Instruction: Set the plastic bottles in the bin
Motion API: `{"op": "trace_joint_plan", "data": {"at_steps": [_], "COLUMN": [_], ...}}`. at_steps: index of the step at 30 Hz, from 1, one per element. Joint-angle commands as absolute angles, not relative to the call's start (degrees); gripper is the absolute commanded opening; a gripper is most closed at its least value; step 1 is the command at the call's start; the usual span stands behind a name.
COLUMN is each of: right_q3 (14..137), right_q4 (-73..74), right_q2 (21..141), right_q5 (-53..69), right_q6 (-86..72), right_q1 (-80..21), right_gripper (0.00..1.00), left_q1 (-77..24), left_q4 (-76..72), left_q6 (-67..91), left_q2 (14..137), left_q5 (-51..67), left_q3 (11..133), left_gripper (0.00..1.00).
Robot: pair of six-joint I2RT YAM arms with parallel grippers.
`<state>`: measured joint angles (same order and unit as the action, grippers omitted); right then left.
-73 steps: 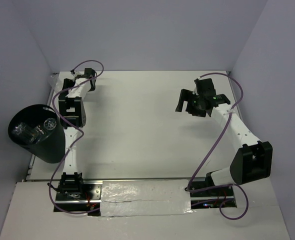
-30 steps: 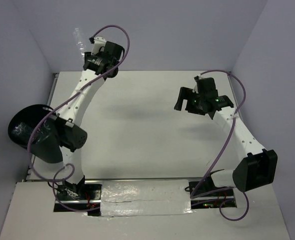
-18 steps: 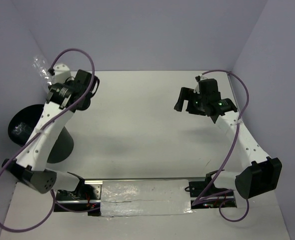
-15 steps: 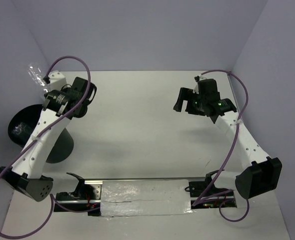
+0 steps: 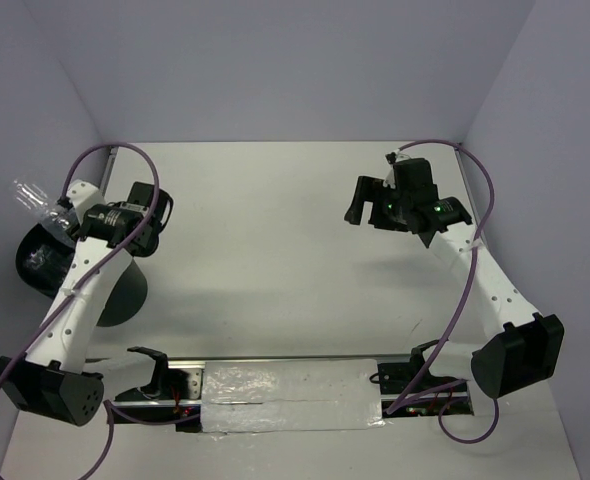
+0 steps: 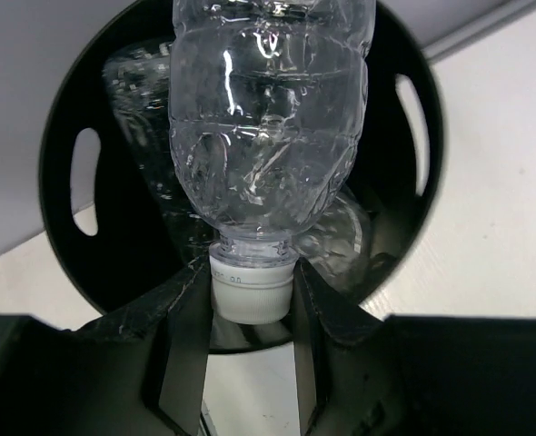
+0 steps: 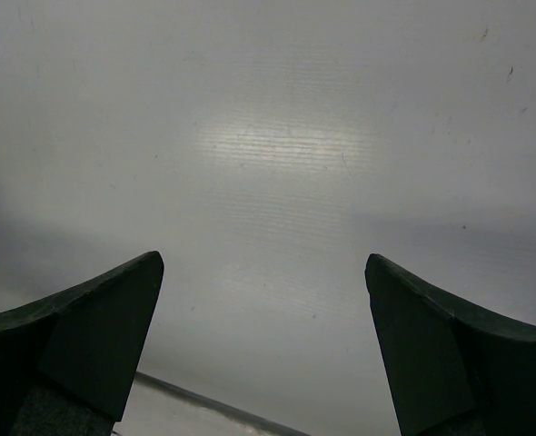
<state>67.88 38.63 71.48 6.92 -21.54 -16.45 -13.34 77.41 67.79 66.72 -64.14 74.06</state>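
A clear crinkled plastic bottle (image 6: 268, 118) with a white cap (image 6: 252, 289) hangs directly over the mouth of the black round bin (image 6: 64, 195). My left gripper (image 6: 252, 272) is shut on the cap. From above, the bottle (image 5: 35, 198) sticks out left of the left gripper (image 5: 70, 215), above the bin (image 5: 125, 295) at the table's left edge. Other clear bottles (image 6: 341, 238) lie inside the bin. At the right back of the table my right gripper (image 5: 360, 205) stands open, and the right wrist view shows nothing between its fingers (image 7: 95, 327).
The white table (image 5: 275, 260) is bounded by pale walls at the back and both sides. The bin stands on the table at its left edge, beside the wall. Purple cables loop off both arms.
My left arm has swung the held bottle from the back of the table leftward and up, to above the bin's mouth. The right arm has barely moved.
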Motion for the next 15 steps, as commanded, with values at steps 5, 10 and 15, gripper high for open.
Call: {"op": "trace_joint_plan", "data": {"at_steps": [5, 10, 15], "right_q3": [68.73, 69.26, 69.61], "right_q4": [38.58, 38.58, 38.76], "right_q2": [70.49, 70.93, 71.19], "right_q5": [6.86, 6.86, 6.77], "right_q6": [-21.27, -21.36, -21.18], "right_q1": [-17.49, -17.75, -18.02], "right_gripper": [1.0, 1.0, 1.0], "left_q1": [-8.97, -7.82, -7.73], "left_q4": [75.5, 74.8, 72.34], "left_q6": [70.14, 70.05, 66.98], "left_q2": [62.5, 61.61, 61.08], "left_q5": [-63.72, -62.76, -61.09], "left_q3": [72.07, 70.32, 70.4], "left_gripper": [0.0, 0.36, 0.71]}}
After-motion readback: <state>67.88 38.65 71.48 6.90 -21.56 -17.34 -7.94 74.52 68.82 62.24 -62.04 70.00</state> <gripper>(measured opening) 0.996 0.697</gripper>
